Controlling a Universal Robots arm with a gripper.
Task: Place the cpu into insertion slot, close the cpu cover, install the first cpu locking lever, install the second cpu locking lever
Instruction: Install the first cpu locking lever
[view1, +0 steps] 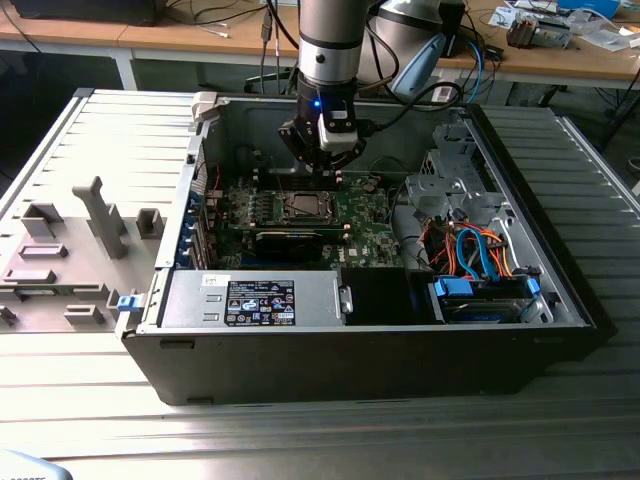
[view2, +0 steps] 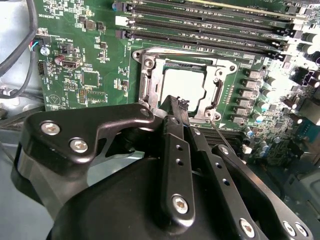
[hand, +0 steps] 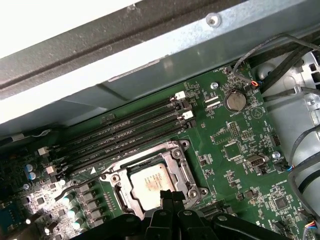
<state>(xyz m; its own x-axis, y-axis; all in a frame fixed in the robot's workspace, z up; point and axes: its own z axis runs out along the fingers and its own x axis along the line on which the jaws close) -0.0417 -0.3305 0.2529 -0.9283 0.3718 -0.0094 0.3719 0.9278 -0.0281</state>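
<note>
Looking across the ribbed metal worktop from the exterior view's left, I first see a grey fixture plate, well away from the claw. Next to it is the open computer case, lying on its side.

The arm reaches down into the case, and the claw hangs over the green motherboard. The insertion slot is just below the claw's tip. The long black expansion card lies a little further off, on the slot's far side from the claw.

In the second wrist view the claw has its fingers drawn together to a narrow point, with nothing held between them. The tip sits right at the near edge of the slot; I cannot tell whether it touches the metal.

The cpu sits in the slot, just beyond the fingertips. The cpu cover lies flat around it as a silvery frame.

The first wrist view shows the same: the claw is pinched together at the rim, and the cpu is inside the cover. The memory slots run beyond the cpu.

Further towards the exterior view's right, orange and blue cables bunch beside a drive bay, well clear of the claw.
</note>
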